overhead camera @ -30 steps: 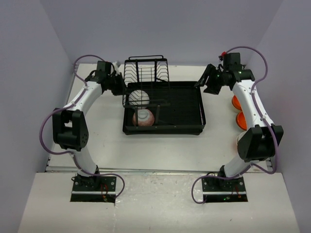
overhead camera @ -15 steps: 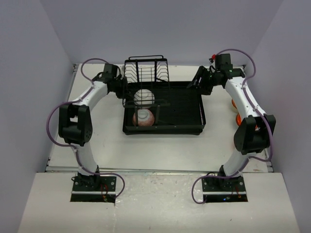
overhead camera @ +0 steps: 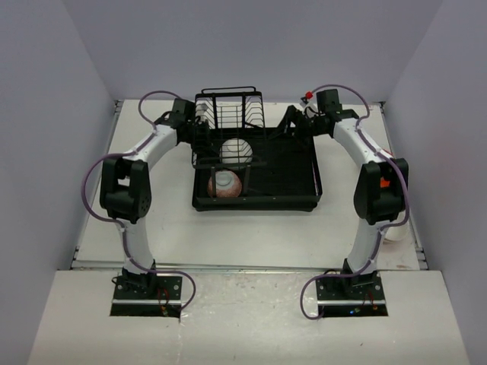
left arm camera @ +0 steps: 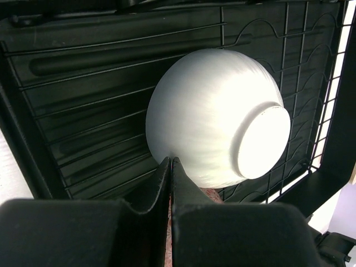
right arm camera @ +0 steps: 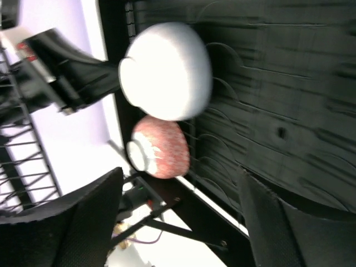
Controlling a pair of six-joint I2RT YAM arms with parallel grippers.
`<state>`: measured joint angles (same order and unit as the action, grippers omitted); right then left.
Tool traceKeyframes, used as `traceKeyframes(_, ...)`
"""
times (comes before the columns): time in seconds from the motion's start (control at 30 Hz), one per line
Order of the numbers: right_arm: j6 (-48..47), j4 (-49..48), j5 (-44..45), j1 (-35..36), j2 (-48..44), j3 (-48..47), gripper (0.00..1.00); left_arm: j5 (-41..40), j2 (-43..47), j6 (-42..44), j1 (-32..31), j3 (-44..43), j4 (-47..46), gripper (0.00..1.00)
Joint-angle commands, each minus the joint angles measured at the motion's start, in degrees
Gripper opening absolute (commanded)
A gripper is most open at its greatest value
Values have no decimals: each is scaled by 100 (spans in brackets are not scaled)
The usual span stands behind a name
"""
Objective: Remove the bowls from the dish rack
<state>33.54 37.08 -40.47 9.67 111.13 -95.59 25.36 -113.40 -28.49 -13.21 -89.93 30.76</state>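
Note:
The black dish rack [overhead camera: 297, 171] lies mid-table with two bowls on its left side. A white bowl [overhead camera: 234, 150] rests on its side, and a pink-patterned bowl [overhead camera: 224, 183] sits just in front of it. My left gripper [overhead camera: 201, 138] is shut, holding nothing. In the left wrist view its tips [left arm camera: 171, 164] touch the lower edge of the white bowl [left arm camera: 217, 117], with a sliver of the pink bowl [left arm camera: 214, 193] below. My right gripper [overhead camera: 293, 126] hangs open over the rack's back right. Its view shows the white bowl [right arm camera: 167, 69] and pink bowl [right arm camera: 161, 147] beyond the gripper [right arm camera: 181, 175].
The upright wire section [overhead camera: 228, 110] stands at the rack's back left, between the two wrists. A pale bowl [overhead camera: 397, 234] peeks out behind the right arm near the table's right edge. Purple walls close in on three sides.
Both arms have swung inward to the rack's back corners. The right gripper has opened wider. The white bowl has shifted a little to the right with the left gripper against it.

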Motion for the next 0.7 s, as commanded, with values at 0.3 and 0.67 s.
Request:
traceKeyframes(0.3,724,-1378,-1587,421,1067,-478,87,206,-199,-113,-146,-411,-27,0)
traceKeyframes(0.67,1198,-2047,-1297,755,1446,-399,87,144,-270,-87,-199,-569,123,0)
